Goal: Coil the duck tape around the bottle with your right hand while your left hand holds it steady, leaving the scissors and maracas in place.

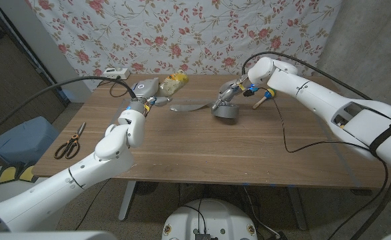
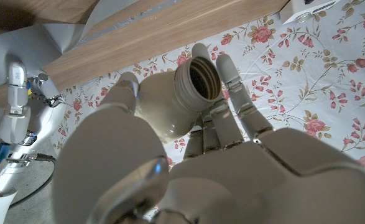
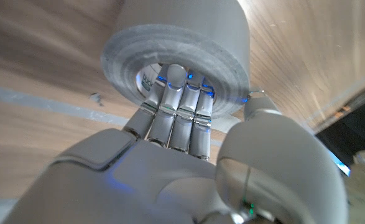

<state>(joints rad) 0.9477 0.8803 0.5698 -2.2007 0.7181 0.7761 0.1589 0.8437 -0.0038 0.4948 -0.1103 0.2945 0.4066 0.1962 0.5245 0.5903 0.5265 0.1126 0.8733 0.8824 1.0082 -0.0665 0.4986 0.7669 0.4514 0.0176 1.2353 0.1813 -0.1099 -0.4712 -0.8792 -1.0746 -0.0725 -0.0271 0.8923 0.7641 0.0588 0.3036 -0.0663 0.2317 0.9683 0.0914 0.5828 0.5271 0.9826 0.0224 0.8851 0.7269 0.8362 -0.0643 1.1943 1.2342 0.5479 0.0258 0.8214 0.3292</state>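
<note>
Right wrist view: grey tape roll

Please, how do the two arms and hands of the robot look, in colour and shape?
Both arms have smooth white rounded shells. A black cable runs along each, and the right arm wears a black band. The left hand and right hand are silver-grey metal with jointed fingers; small blue lights glow between these.

bare bench spreads wide in front between both arms; a silver tape strip stretches from the bottle to the roll, barring the far middle; scissors lie at the left edge
</note>
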